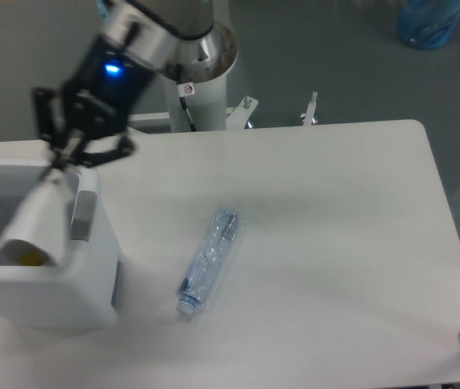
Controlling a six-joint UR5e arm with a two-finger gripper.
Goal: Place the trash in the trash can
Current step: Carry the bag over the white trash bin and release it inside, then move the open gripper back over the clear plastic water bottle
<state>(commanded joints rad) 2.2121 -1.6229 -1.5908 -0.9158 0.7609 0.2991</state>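
The gripper (61,159) pinches the top of the limp, whitish piece of trash, which hangs over the open trash can (92,267) at the worktop's left edge. The slim bottle (208,260) lies mid-worktop, toward the front edge.

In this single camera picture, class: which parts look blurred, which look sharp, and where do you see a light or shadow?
Fixed camera view: the gripper and the limp, whitish piece it holds over the trash can are smeared; the bottle lies sharp on the table with a faint shadow; a blue light glows on the wrist.
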